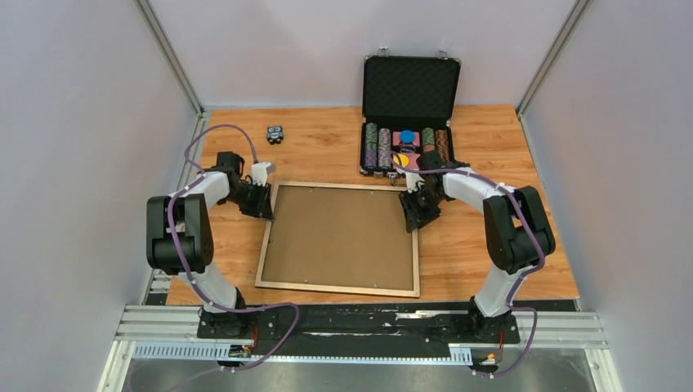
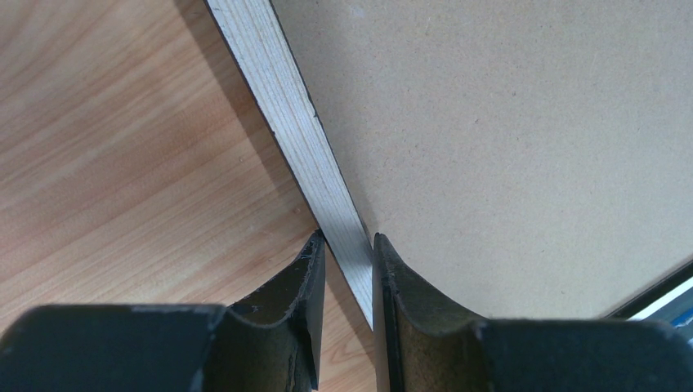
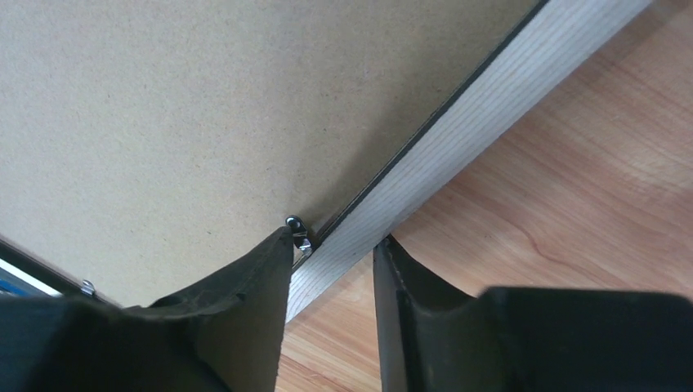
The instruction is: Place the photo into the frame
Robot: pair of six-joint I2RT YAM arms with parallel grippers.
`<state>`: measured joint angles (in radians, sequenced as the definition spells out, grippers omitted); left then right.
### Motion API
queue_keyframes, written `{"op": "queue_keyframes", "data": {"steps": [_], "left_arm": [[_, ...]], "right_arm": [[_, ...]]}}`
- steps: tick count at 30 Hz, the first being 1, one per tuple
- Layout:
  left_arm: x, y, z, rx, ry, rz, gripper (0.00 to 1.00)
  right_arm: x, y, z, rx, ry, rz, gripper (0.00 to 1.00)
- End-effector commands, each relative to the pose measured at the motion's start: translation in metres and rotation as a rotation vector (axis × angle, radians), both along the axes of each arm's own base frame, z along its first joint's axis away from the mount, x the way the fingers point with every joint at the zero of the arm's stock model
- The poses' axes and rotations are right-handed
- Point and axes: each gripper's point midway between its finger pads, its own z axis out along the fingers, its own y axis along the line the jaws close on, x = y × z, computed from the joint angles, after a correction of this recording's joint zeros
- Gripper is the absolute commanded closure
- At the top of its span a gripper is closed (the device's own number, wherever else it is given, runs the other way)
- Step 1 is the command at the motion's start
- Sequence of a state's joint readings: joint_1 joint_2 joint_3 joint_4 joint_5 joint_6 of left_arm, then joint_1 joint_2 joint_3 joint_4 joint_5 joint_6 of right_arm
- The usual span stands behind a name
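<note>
The frame (image 1: 335,287) lies flat on the wooden table, light wood rails up, with a brown hardboard backing panel (image 1: 343,237) filling its opening. The photo is hidden from every view. My left gripper (image 1: 266,202) is on the frame's left rail, some way in front of the far corner. In the left wrist view it (image 2: 347,241) is shut on the pale rail (image 2: 294,122), one finger outside it and one over the panel. My right gripper (image 1: 414,214) is on the right rail, some way in front of the far corner. In the right wrist view it (image 3: 335,238) is open astride the rail (image 3: 490,106), its inner finger beside a small metal tab (image 3: 297,231).
An open black chip case (image 1: 409,114) with rows of chips stands at the back, just beyond the frame's far right corner. A small dark object (image 1: 274,133) lies at the back left. Grey walls close in both sides of the table.
</note>
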<state>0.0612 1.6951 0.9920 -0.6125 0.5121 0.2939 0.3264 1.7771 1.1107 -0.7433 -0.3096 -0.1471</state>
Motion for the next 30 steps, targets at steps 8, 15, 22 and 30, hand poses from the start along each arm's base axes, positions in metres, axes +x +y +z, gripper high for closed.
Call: {"op": "queue_keyframes", "data": {"steps": [8, 15, 22, 30], "left_arm": [[0.008, 0.001, -0.006, 0.017, -0.024, -0.031, 0.71], [0.008, 0.001, -0.006, 0.016, -0.025, -0.032, 0.71], [0.007, 0.000, -0.005, 0.011, -0.024, -0.034, 0.71], [0.007, 0.000, -0.005, 0.010, -0.024, -0.037, 0.71]], "right_arm": [[0.009, 0.025, -0.004, 0.098, -0.087, 0.154, 0.64], [0.015, 0.027, -0.003, 0.101, -0.102, 0.166, 0.70], [0.027, 0.026, -0.002, 0.102, -0.152, 0.196, 0.69], [0.043, 0.025, 0.017, 0.116, -0.231, 0.174, 0.51]]}}
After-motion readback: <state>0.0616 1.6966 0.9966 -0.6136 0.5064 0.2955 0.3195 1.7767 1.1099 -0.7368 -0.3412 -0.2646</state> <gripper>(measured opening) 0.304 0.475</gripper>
